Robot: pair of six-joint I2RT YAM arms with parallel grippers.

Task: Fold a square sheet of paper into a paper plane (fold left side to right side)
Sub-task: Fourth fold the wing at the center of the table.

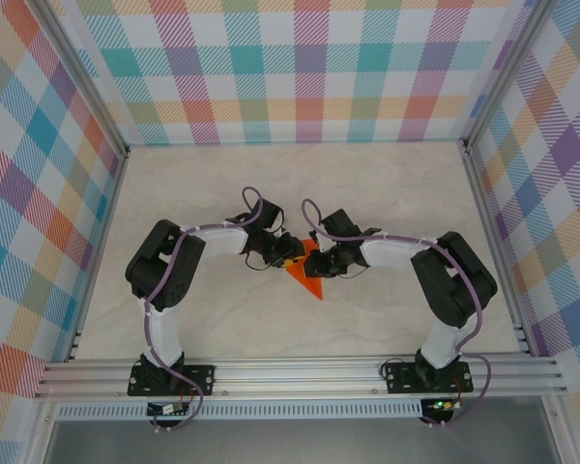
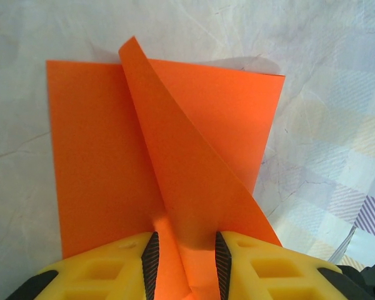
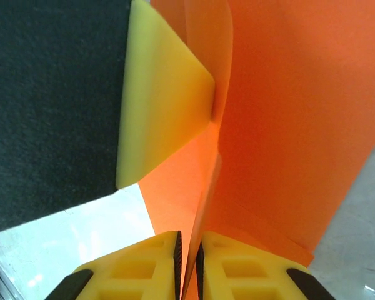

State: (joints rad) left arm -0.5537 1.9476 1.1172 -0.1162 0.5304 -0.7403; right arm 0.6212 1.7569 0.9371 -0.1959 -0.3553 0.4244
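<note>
The right gripper grasped the square sheet of paper at mid-table.
Left gripper stood part open at a raised flap; right gripper clenched on an upright fold. The rest lay flat.

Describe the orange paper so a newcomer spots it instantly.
On the pale marble-look table, look between the left gripper and the right gripper. The thin bright orange paper sheet lies there, one flap lifted: the only solid orange thing on it.
</note>
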